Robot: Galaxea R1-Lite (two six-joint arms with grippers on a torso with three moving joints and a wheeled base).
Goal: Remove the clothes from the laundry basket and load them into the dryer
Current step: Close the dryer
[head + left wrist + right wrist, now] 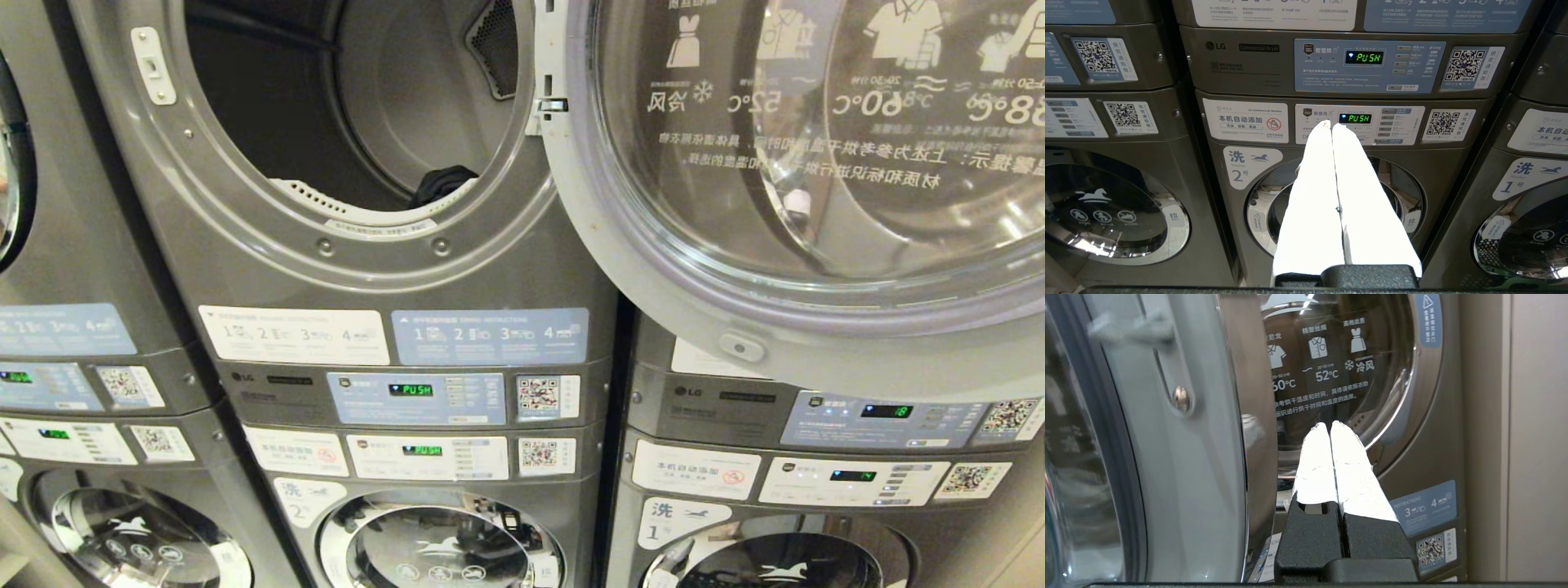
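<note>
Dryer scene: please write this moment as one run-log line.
dryer door: open | drum: dark garment inside | right claw: shut, empty, beside door | left claw: shut, empty, facing washer

Grey dryer (506,278); dark garment (443,183) inside.

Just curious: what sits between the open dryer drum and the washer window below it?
In the head view, instruction stickers and two control panels showing green PUSH lie between the dryer drum and washer window.

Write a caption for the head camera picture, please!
Open dryer with a dark garment at the drum's front lip, its glass door swung wide.
</note>
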